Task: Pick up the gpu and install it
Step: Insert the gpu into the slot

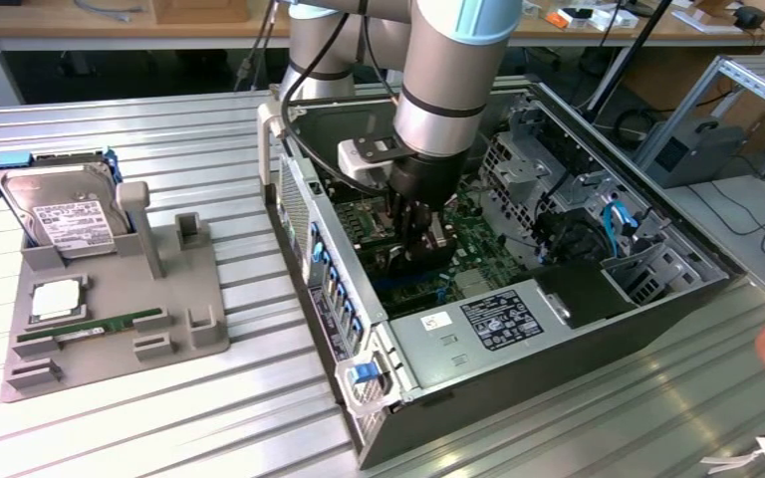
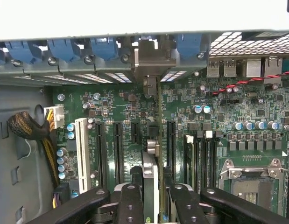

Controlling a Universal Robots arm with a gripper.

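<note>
Fingers [image 2: 151,198] grip the gpu [image 2: 152,177] edge-on in the wrist view, black pads either side of the thin card, which stands upright over the motherboard [image 2: 135,112] between black slots; its bracket end reaches toward the blue latches [image 2: 65,49]. From the exterior view, the arm [image 1: 456,70] reaches straight down into the open case [image 1: 489,329], hiding the card. A tray [image 1: 104,309] with a hard drive [image 1: 64,214] sits on the worktop [image 1: 223,418].
</note>
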